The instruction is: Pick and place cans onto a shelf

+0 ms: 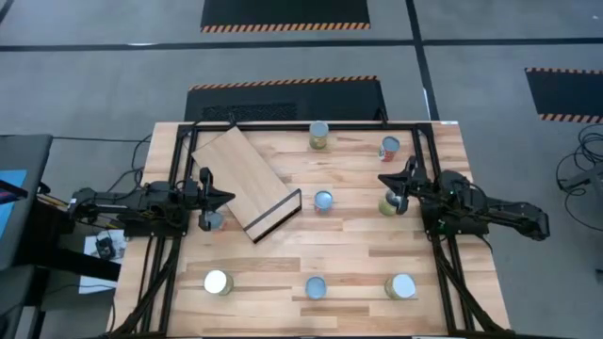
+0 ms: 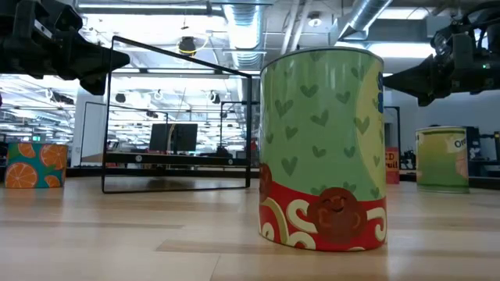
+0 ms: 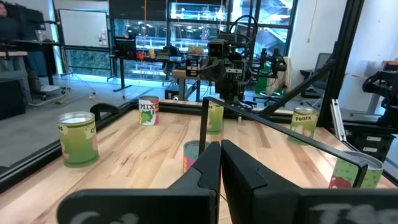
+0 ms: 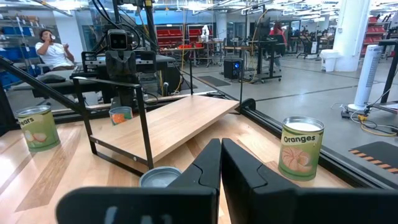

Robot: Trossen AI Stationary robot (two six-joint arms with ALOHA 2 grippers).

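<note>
The shelf (image 1: 247, 184), a pale plywood panel with a black frame at its near-right end, lies aslant on the table's left half. Several cans stand upright on their bases around it: two at the far edge (image 1: 319, 135) (image 1: 390, 148), one mid-table (image 1: 323, 200), three along the near edge (image 1: 218, 282) (image 1: 316, 287) (image 1: 400, 286). My left gripper (image 1: 226, 198) (image 3: 221, 144) is level at the left edge, shut and empty, above a can (image 1: 213, 219). My right gripper (image 1: 382, 179) (image 4: 221, 142) is level at the right edge, shut and empty, beside a can (image 1: 388, 203).
Black rails (image 1: 283, 125) frame the table's far and side edges. In the low view one green-and-red can (image 2: 323, 148) stands close in front, with the shelf's frame (image 2: 180, 117) behind it. Bare wood lies between the cans. A person (image 4: 53, 53) sits in the room beyond.
</note>
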